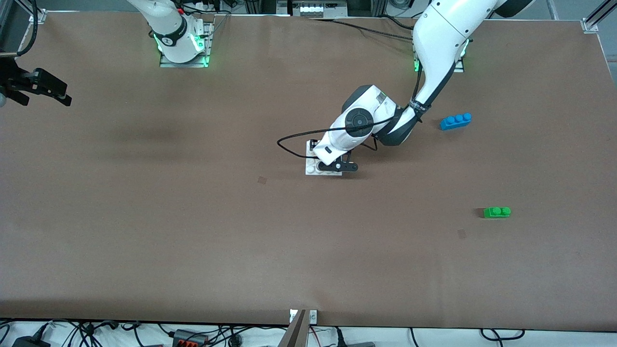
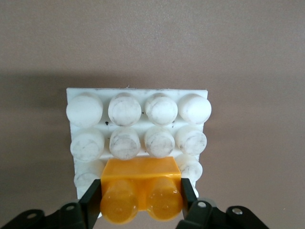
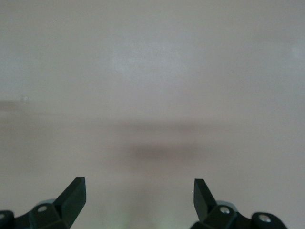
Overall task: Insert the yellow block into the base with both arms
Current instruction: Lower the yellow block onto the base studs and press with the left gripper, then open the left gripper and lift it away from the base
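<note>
The white studded base (image 1: pixel 312 167) lies on the brown table near its middle. My left gripper (image 1: pixel 333 165) is down over it and hides most of it in the front view. In the left wrist view my left gripper (image 2: pixel 141 198) is opening around the yellow block (image 2: pixel 141 187), one black finger (image 2: pixel 91 202) on each end. The block sits against the studs at one edge of the base (image 2: pixel 143 125); whether it is pressed fully down I cannot tell. My right gripper (image 1: pixel 48 89) waits, open and empty, at the right arm's end of the table and shows in its own view (image 3: pixel 139 192).
A blue three-stud brick (image 1: pixel 455 121) lies toward the left arm's end of the table. A green two-stud brick (image 1: pixel 497 212) lies nearer the front camera than it. A black cable (image 1: pixel 299 137) loops from the left wrist beside the base.
</note>
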`<action>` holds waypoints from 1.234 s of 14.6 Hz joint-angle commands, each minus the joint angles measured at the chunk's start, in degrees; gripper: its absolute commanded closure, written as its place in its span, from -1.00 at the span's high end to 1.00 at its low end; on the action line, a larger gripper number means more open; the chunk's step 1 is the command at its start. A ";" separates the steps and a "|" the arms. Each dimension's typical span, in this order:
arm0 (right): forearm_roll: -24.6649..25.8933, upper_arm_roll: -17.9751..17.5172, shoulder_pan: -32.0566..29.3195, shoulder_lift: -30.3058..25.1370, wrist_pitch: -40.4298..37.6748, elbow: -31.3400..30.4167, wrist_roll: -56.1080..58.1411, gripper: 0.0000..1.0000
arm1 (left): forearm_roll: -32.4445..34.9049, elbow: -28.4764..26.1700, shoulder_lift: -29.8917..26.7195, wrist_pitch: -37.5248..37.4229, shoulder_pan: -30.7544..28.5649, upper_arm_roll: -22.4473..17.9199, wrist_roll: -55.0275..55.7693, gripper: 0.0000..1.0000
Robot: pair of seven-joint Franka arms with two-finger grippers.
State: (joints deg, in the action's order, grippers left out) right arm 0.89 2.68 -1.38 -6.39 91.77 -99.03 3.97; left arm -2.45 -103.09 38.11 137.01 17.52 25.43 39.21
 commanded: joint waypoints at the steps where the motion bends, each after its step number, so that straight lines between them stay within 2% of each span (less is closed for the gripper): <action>1: -0.98 0.13 -0.29 0.42 -0.98 1.12 -0.89 1.00 | 1.04 2.10 -0.31 -1.48 -1.51 0.14 1.13 1.00; 3: -0.98 0.13 -0.37 0.42 -0.90 1.12 -0.89 1.00 | 1.04 5.08 -1.19 -6.91 -2.75 0.23 0.87 1.00; 6: -0.98 0.13 -0.29 0.42 -0.90 1.12 -0.89 1.00 | 1.13 12.29 -1.63 -18.86 -5.46 0.23 -0.53 1.00; 9: -1.07 0.13 -0.37 0.42 -0.90 1.12 -0.89 1.00 | 0.87 12.92 -3.91 -24.94 -9.86 -0.38 -13.32 1.00; 11: -1.07 0.13 -0.29 0.42 -0.90 1.20 -0.89 1.00 | 0.87 12.92 -5.58 -28.37 -11.89 -1.17 -17.92 1.00; 15: -1.07 0.13 -0.29 0.42 -0.90 1.12 -0.89 1.00 | 0.78 12.83 -9.80 -33.82 -11.98 -6.08 -26.00 1.00; 18: -1.07 0.13 -0.37 0.42 -0.90 1.12 -0.89 1.00 | 0.69 12.74 -11.30 -35.68 -12.07 -12.23 -33.91 1.00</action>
State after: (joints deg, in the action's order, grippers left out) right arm 0.85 2.93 -1.39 -6.38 91.73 -99.03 3.86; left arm -2.20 -89.65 28.68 102.72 5.01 17.21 10.82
